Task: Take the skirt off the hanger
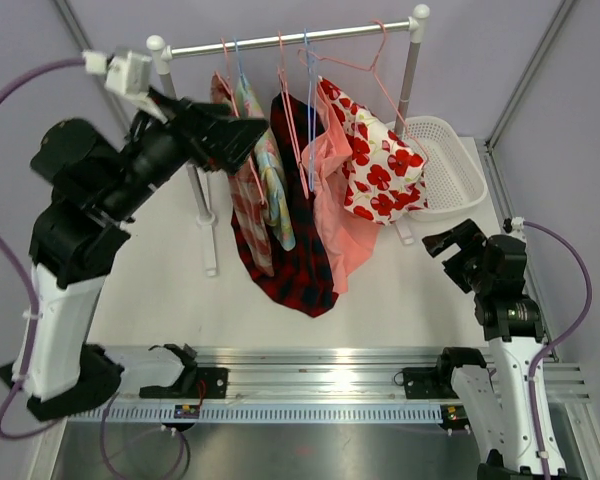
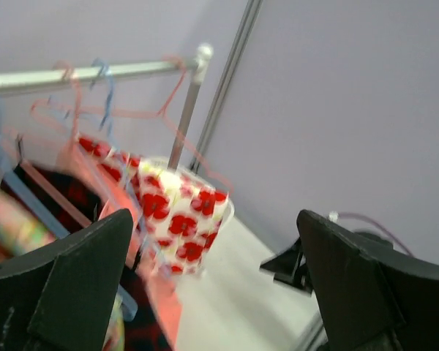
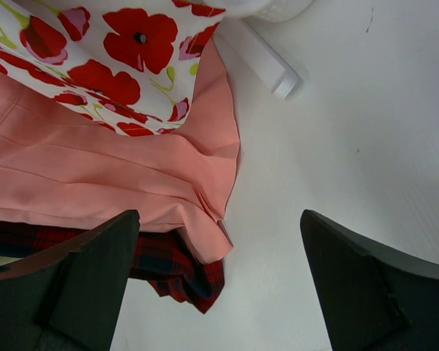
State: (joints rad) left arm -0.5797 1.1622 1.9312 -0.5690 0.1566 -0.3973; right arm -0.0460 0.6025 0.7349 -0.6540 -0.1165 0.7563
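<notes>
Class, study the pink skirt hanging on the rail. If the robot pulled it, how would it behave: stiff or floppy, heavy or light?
Probably floppy: the pink skirt hangs in soft folds. Likely light, since thin wire hangers carry these garments. Pulling it may drag the floral skirt, which lies against it.

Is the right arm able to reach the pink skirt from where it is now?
Probably yes. The right hand is open and sits to the right of the pink skirt, near its hem. Only bare table and the rack's low foot lie between them, so the way looks free.
</notes>
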